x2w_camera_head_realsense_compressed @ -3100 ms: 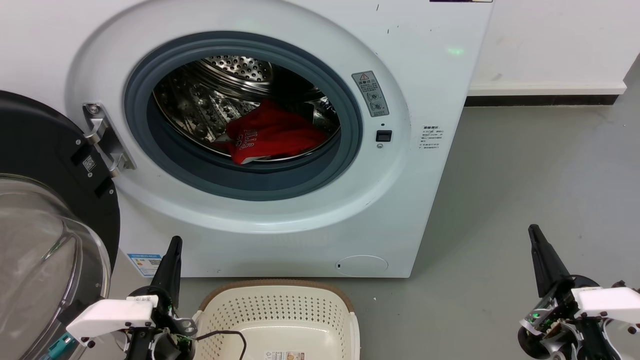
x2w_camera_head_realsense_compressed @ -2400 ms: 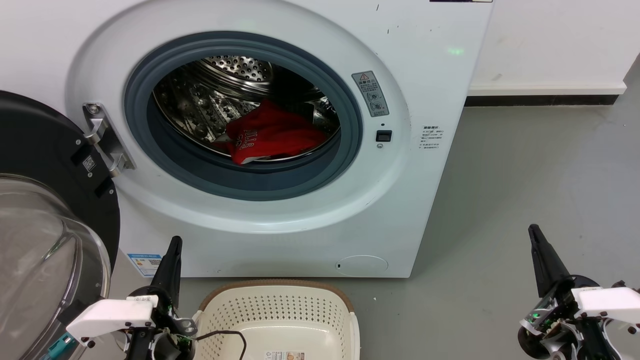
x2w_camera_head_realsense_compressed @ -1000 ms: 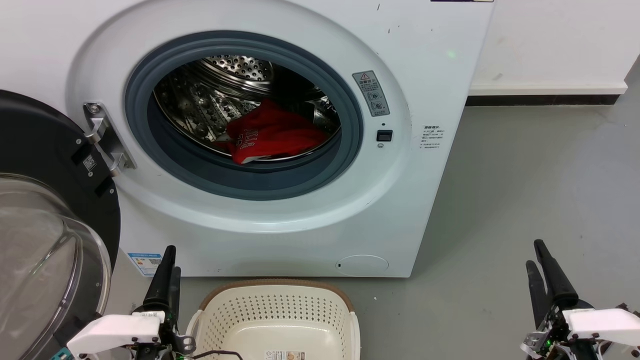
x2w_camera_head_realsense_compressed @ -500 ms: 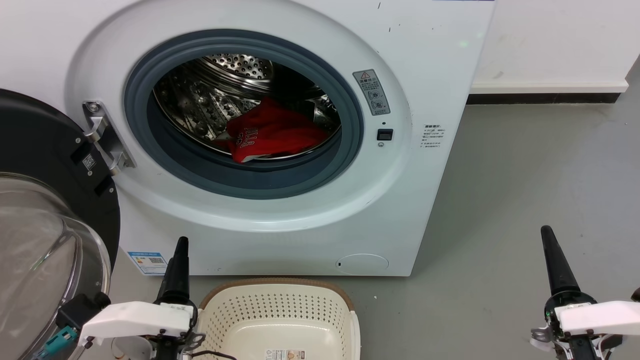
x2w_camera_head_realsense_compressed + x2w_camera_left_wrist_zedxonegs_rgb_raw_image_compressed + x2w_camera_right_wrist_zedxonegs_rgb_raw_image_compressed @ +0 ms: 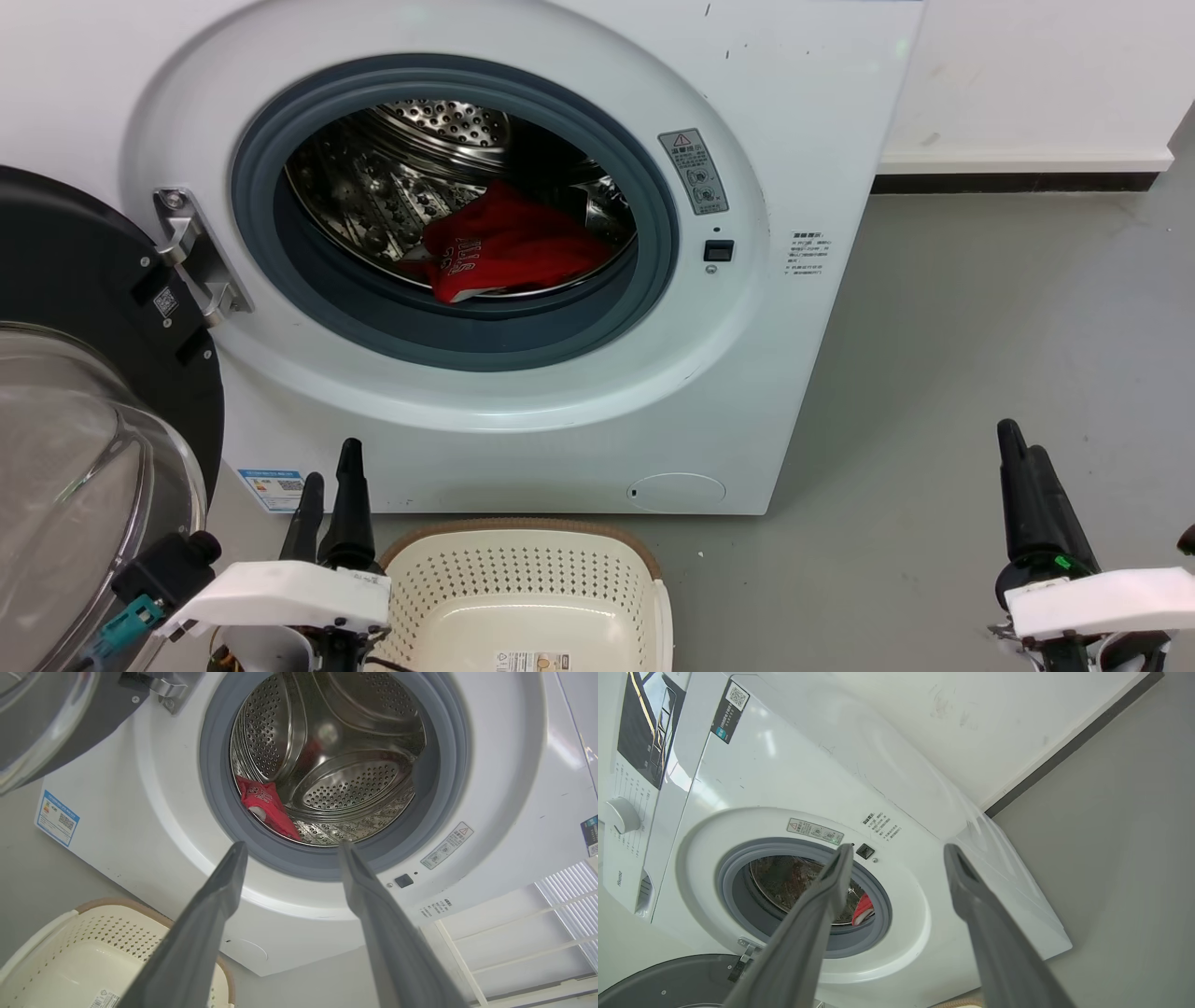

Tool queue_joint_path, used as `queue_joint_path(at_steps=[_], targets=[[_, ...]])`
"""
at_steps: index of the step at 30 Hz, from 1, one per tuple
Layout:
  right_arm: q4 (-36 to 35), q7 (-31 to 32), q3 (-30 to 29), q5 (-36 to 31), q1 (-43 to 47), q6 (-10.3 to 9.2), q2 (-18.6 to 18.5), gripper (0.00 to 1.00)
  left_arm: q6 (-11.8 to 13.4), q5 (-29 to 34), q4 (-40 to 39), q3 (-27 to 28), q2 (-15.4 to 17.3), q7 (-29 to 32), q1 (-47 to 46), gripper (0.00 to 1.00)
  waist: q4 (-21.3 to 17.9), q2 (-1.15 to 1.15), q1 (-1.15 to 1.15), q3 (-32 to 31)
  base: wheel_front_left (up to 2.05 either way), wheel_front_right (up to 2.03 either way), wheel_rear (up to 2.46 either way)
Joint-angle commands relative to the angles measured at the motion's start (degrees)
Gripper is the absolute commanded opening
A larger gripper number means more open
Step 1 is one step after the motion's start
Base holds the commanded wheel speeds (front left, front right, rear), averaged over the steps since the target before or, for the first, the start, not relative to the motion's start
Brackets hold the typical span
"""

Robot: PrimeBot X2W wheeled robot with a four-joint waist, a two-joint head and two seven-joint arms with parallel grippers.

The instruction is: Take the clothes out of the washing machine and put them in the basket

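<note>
Inside the drum (image 5: 392,187) of the washer (image 5: 803,121), a red garment (image 5: 509,247) with white lettering lies crumpled on the bottom, close behind the grey gasket (image 5: 467,345) and a little right of the middle of the opening. The door (image 5: 75,280) stands swung wide open on the left, its glass bowl facing into the room. On the floor (image 5: 980,308), right in front of the machine and below the porthole, sits the basket (image 5: 523,530), cream with a brown rim, with a small label on its bottom. The left jaws are parted and grip nothing; their dark fingers (image 5: 350,504) point up at the washer's lower front, just beside the basket's left rim. From the left wrist, the porthole and the red cloth show above the gap between the two fingers. The right jaws are likewise parted and hold nothing; their fingers (image 5: 1018,504) rise over bare floor to the right of the washer, well apart from the basket.
</note>
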Motion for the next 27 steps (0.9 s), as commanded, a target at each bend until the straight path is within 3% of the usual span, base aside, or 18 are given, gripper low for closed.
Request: queue_joint_path(at_steps=[1, 27], targets=[[-1.51, -0.66, 0.23, -2.43, -0.21, 0.00, -0.02, 1.00, 0.36, 2.27, -1.30, -0.17, 0.12, -0.58, 0.18, 1.00, 0.00, 0.00, 0.00, 0.00, 0.00, 0.00, 0.00], [-6.28, -4.93, 2.08, -25.72, 3.40, 0.00, 0.01, 1.00, 2.78, 22.35, -4.32, -3.01, 1.02, -4.82, 2.84, 1.00, 0.01, 0.00, 0.00, -0.04, 0.00, 0.00, 0.00]])
